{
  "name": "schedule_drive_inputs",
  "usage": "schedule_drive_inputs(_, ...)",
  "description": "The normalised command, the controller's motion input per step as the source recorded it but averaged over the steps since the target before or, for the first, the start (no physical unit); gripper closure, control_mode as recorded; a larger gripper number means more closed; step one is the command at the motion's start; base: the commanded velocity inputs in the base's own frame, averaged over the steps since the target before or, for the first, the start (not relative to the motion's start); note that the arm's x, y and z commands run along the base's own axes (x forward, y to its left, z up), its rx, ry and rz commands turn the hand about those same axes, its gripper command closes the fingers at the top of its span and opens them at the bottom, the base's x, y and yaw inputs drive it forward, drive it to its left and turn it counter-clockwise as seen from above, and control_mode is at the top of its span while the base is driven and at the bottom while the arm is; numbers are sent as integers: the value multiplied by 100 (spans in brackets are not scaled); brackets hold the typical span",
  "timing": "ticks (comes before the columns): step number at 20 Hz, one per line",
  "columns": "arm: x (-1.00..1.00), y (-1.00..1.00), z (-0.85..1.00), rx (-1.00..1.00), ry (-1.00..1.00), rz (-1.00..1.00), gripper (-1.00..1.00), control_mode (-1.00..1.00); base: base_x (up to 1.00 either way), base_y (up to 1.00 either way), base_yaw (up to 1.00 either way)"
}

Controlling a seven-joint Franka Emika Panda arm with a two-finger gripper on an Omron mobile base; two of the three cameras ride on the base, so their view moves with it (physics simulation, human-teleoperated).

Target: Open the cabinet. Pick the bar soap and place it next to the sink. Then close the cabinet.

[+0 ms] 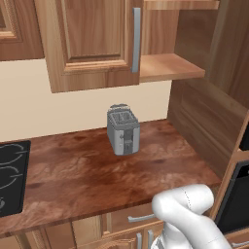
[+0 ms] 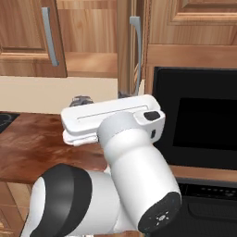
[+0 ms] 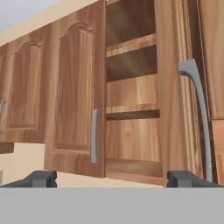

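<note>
Cabinet (image 3: 131, 96) right door swung out, centre-right of frame — soap not spotted. Gripper (image 3: 113, 178) jaws wide, empty; approach shelves squarely, clear of handle (image 3: 197, 113).

A grey toaster (image 1: 123, 129) stands upright on the brown bench (image 1: 73, 175), with a black hob (image 1: 12, 177) at its left end and a black oven (image 2: 196, 122) at its right.

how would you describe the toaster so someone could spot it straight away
Start at the brown wooden counter under the wall cabinet. The toaster stands upright near the back wall, below the cabinet's closed left door. It is a small grey metal box, the sole loose thing on the counter, right of the black stovetop.
</note>
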Motion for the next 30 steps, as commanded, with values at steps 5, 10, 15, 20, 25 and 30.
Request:
schedule_drive_inputs(5, 27, -10, 0, 0, 0, 13, -100, -100, 0, 0, 0)
schedule_drive_inputs(10, 30, -13, -1, 0, 0, 7, -100, -100, 0, 0, 0)
schedule_drive_inputs(15, 21, -30, -4, 0, 0, 0, -100, -100, 0, 0, 0)
schedule_drive_inputs(20, 22, -19, -7, 0, 0, 0, -100, -100, 0, 0, 0)
schedule_drive_inputs(25, 22, -5, -6, 0, 0, 0, -100, -100, 0, 0, 0)
schedule_drive_inputs(30, 17, 0, -1, 0, 0, 0, -100, -100, 0, 0, 0)
